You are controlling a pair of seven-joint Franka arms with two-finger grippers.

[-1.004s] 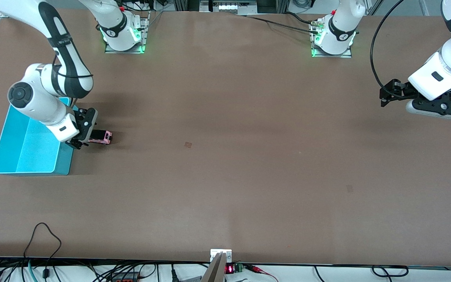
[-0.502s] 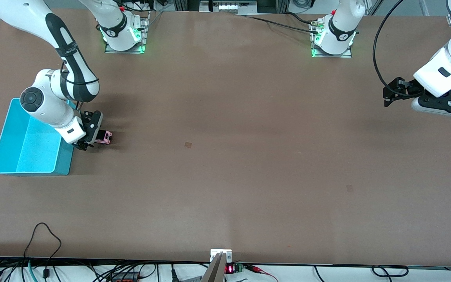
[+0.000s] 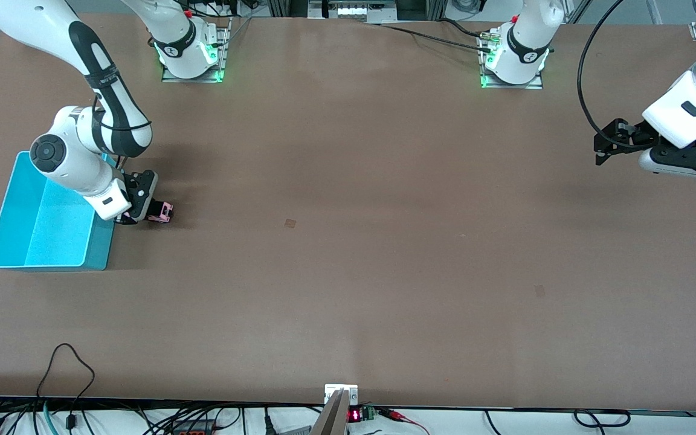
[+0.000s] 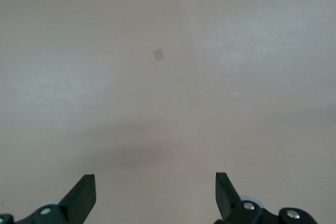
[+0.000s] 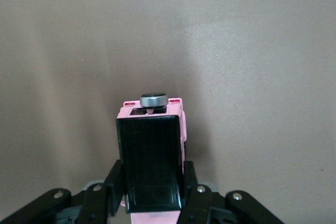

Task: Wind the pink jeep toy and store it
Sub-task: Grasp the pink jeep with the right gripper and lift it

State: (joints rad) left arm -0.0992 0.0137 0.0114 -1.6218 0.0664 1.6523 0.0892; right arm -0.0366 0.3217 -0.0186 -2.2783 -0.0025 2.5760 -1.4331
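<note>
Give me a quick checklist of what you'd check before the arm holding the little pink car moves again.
1. Grip: right gripper has its fingers against both sides of the small boxy pink jeep toy with the black ribbed roof: ok.
2. Toy on the brown table, beside the open turquoise plastic bin: ok.
3. Toy stored in the bin: not ok, not yet.
4. Bin has room: ok, nothing shows inside.
5. Left gripper waits open over bare table at its own end, out of the way: ok.
6. Toy wound up: cannot tell.
</note>
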